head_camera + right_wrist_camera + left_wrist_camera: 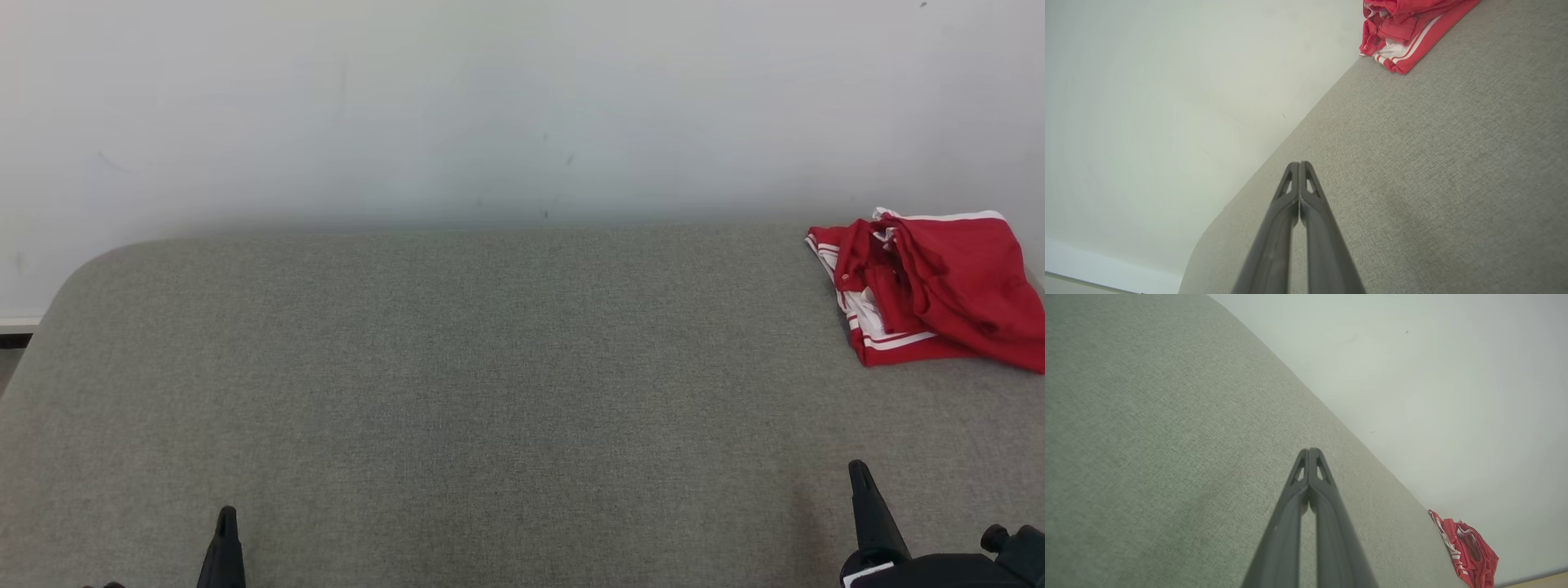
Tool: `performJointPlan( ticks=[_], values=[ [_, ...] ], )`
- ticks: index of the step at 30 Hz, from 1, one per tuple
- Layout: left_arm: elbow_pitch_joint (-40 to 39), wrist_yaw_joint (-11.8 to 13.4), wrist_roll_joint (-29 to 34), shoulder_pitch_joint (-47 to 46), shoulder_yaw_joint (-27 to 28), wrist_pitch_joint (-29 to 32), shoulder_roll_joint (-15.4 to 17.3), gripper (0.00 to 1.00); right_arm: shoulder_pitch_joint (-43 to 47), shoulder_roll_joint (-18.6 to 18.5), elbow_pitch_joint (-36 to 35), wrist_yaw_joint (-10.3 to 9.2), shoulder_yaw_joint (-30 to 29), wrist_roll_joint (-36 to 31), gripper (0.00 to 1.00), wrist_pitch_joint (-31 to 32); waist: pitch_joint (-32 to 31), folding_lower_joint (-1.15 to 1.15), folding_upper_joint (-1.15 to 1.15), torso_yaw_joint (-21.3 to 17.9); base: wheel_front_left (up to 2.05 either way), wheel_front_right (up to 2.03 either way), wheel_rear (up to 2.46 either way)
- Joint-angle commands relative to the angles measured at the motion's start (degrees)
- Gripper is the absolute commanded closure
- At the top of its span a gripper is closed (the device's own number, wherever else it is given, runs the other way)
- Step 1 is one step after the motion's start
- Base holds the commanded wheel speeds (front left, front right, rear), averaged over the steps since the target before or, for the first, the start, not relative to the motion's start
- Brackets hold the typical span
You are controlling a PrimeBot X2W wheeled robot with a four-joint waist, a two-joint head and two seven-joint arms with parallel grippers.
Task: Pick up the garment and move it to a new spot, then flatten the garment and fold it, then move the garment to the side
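Plainly, grey fabric worktop (pixel 490 367) against pale wall (pixel 490 106), red-and-white garment (pixel 931 286) bunched far right, well beyond right claw (pixel 858 469), left claw (pixel 227 513) near left, both pinched together

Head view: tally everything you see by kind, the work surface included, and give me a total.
Red garment with white stripes: 1
Grippers: 2, the left gripper and the right gripper, both shut and empty
Grey fabric-covered surface: 1
Total: 4
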Motion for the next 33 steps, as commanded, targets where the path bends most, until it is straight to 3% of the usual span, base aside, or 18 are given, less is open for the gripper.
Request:
performJointPlan(
  ticks=[1,33],
  values=[
    [-0.4,-0.3,-1.8,-1.5,0.3,0.3,0.0,1.00,-1.2,0.0,-0.4,-0.05,-0.3,1.7,1.00,0.4,0.0,0.00,-0.01,0.0,0.00,0.00,0.00],
    [0.5,-0.6,-21.4,-4.4,1.2,5.2,-0.3,1.00,-4.5,0.5,1.3,-0.09,-1.9,19.7,1.00,3.9,1.0,0.00,-0.01,0.0,0.00,0.00,0.00]
  ],
)
